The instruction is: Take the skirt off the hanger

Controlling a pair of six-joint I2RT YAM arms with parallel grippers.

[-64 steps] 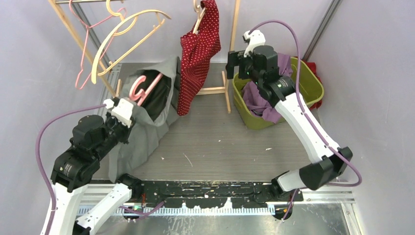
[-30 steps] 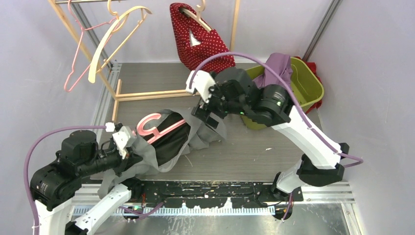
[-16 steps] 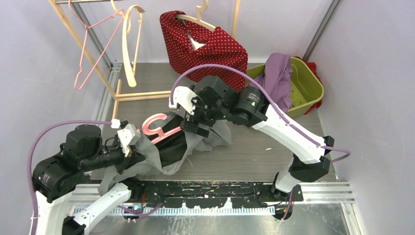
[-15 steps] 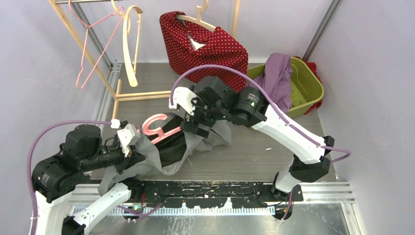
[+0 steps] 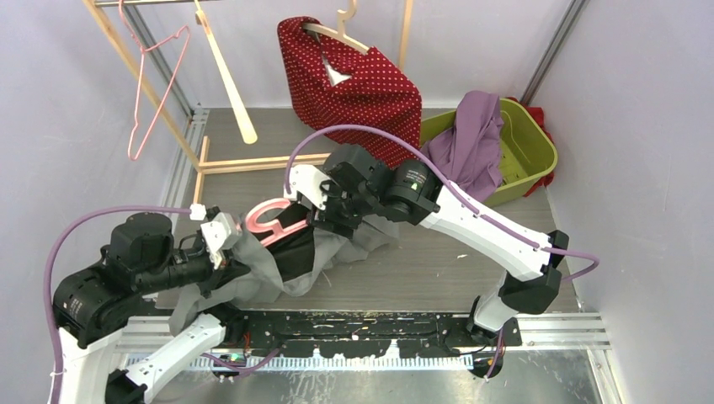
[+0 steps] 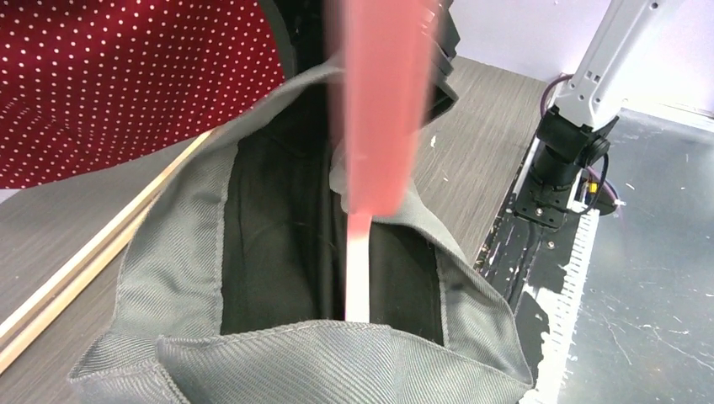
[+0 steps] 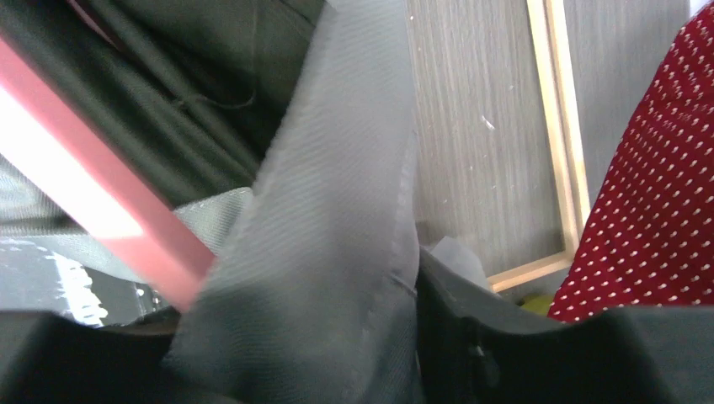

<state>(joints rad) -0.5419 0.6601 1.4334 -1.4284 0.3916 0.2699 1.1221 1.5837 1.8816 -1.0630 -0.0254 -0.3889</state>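
The grey skirt (image 5: 253, 282), lined in black, hangs on a pink hanger (image 5: 268, 220) low over the table, left of centre. My left gripper (image 5: 229, 259) is shut on the near end of its waistband; in the left wrist view the grey cloth (image 6: 337, 362) hides the fingers, and the hanger (image 6: 379, 126) runs straight away from the camera. My right gripper (image 5: 324, 220) sits at the far end of the waistband, beside the hanger's hook. Its dark fingers (image 7: 547, 353) stand apart, with the grey band (image 7: 337, 236) lying between them and the hanger (image 7: 101, 219) just to the left.
A red dotted garment (image 5: 354, 80) hangs on a wooden hanger at the back. The green bin (image 5: 526, 156) with purple cloth (image 5: 471, 139) is at the right. A wooden rack foot (image 5: 253, 162), a pink wire hanger (image 5: 156, 84) and a wooden hanger (image 5: 227, 76) are at the back left.
My right arm has come left from the bin along the skirt to the hanger's hook, and its jaws have narrowed. The left arm has drawn the skirt and hanger down toward the near edge.
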